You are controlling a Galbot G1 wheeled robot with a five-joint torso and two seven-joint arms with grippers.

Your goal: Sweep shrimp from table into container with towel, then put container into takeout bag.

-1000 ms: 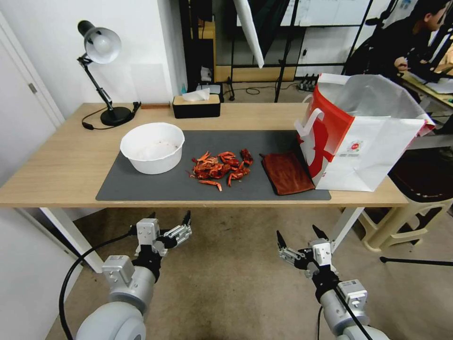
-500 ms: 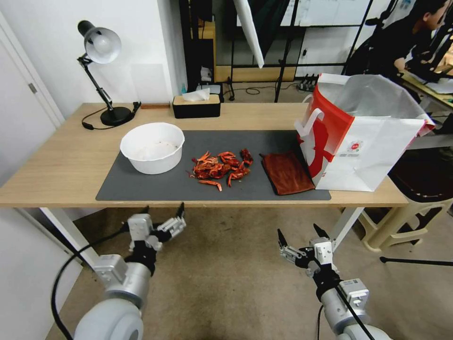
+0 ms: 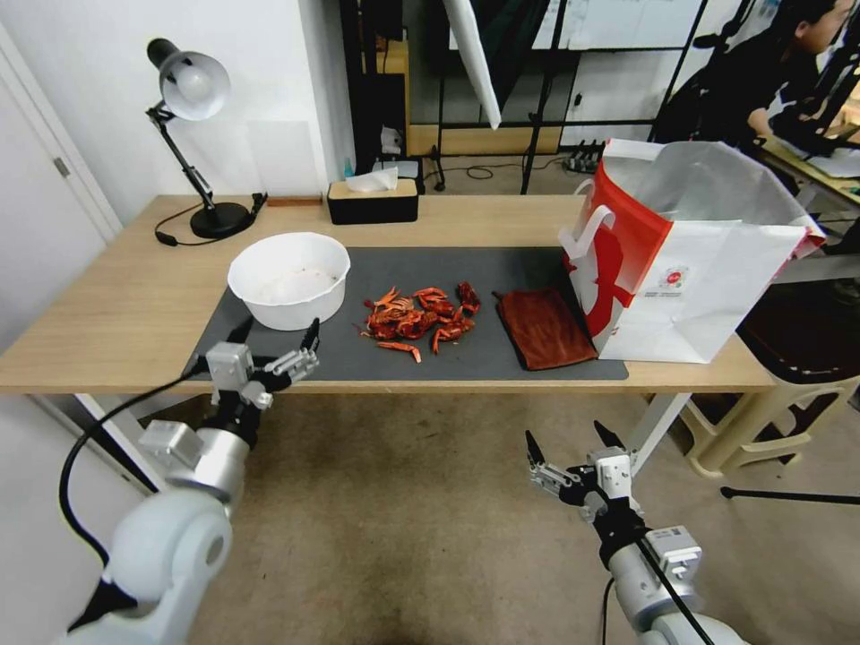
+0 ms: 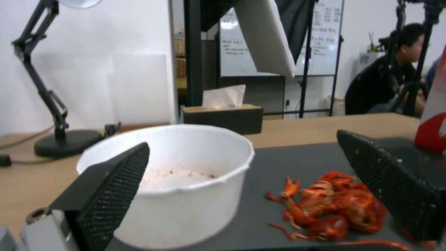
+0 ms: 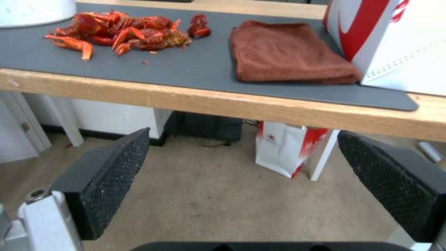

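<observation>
The left tool (image 3: 275, 344) is seen at the near edge of the desk (image 3: 107, 313), raised well above the desk top just in front of the container (image 3: 288, 279), with its two fingers spread wide apart and nothing held between them. In the left wrist view the same spread fingers (image 4: 111, 184) frame the container (image 4: 186, 181) and the shrimp (image 4: 334, 205), which lie just beside the container on the dark grey mat (image 4: 288, 160). The right tool (image 3: 573, 448) is held low, in front of and below the desk edge over the carpeted floor, also with its fingers parted and empty; in the right wrist view its fingers (image 5: 107, 181) are seen well below the desk edge (image 5: 223, 101). On the mat (image 3: 287, 354) the white container stands toward the robot's left, the pile of shrimp (image 3: 421, 320) lies in the middle, and the towel (image 3: 545, 327) is laid flat to the right of the shrimp, close to them but apart. The takeout bag (image 3: 708, 269) stands upright with its mouth open at the right end of the desk, its lower corner just beside the towel. A reddish residue is visible on the inside bottom of the container. A black desk lamp (image 3: 193, 143) and a black tissue box (image 3: 373, 201) are set along the far side of the desk.
</observation>
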